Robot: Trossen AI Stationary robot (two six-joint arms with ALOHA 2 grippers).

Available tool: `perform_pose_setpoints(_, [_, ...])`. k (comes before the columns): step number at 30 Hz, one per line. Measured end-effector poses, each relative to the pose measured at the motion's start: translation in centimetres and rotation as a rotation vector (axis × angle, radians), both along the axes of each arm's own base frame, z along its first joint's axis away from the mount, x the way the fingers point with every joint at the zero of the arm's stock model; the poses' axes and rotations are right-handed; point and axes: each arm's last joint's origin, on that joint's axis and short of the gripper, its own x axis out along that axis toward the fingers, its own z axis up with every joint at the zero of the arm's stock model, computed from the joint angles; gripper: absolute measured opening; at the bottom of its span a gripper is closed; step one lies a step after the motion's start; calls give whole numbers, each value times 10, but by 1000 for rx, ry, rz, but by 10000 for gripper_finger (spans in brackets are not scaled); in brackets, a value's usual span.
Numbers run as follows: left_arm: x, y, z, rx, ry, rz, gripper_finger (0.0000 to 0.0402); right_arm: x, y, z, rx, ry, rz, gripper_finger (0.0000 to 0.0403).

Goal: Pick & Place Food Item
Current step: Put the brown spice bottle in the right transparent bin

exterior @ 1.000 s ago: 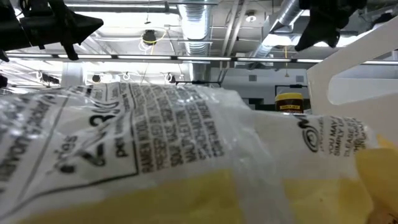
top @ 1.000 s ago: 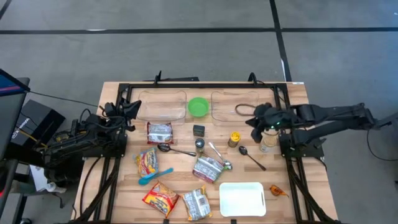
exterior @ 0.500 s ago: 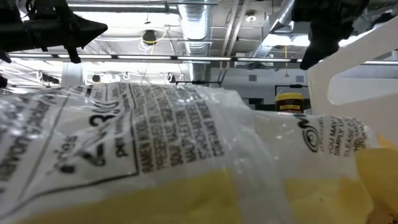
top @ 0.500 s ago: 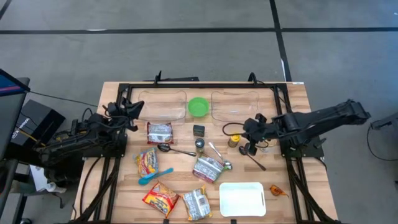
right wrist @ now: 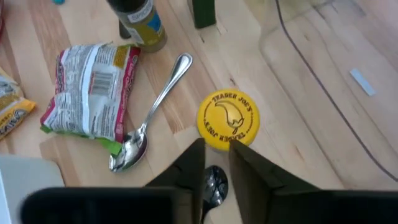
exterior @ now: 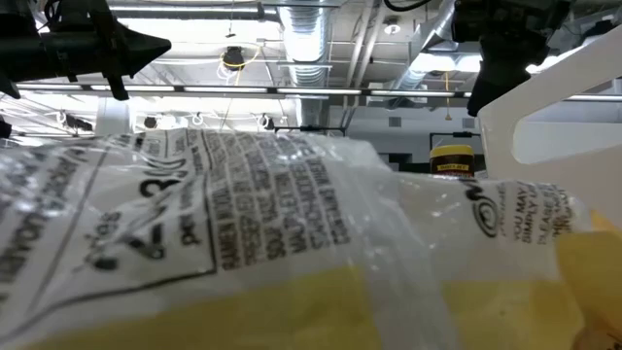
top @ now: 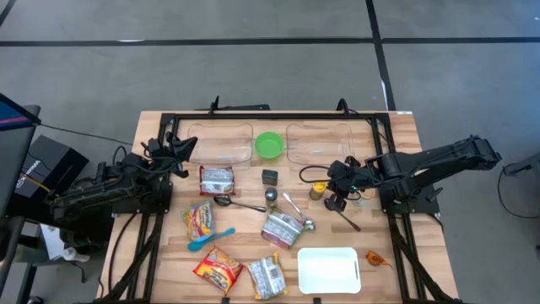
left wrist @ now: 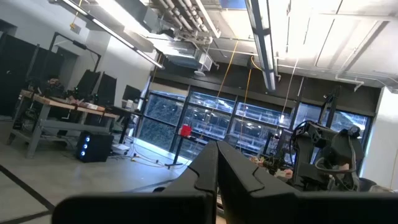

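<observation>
We judge the task barely begun: our right gripper (right wrist: 216,160), fingers a narrow slit apart and holding nothing, hovers beside the yellow-lidded jar (right wrist: 227,118), above the dark spoon (right wrist: 149,113), while our left gripper (top: 177,145) waits shut at the table's edge.

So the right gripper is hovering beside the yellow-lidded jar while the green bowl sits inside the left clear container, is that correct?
Not quite. The green bowl sits on the table between the two clear containers, not inside the left one; the high view shows it. The rest holds: the right gripper is beside the yellow-lidded jar.
</observation>
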Motion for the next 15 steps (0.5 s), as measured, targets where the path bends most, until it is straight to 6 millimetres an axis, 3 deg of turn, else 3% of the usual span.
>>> perform_pose_setpoints(10, [0, 0, 0, 0, 0, 0, 0, 4, -6, 2, 7, -41, -33, 239])
perform_pose_setpoints(15, [0, 0, 0, 0, -1, 0, 0, 4, -9, 2, 6, -41, -47, 280])
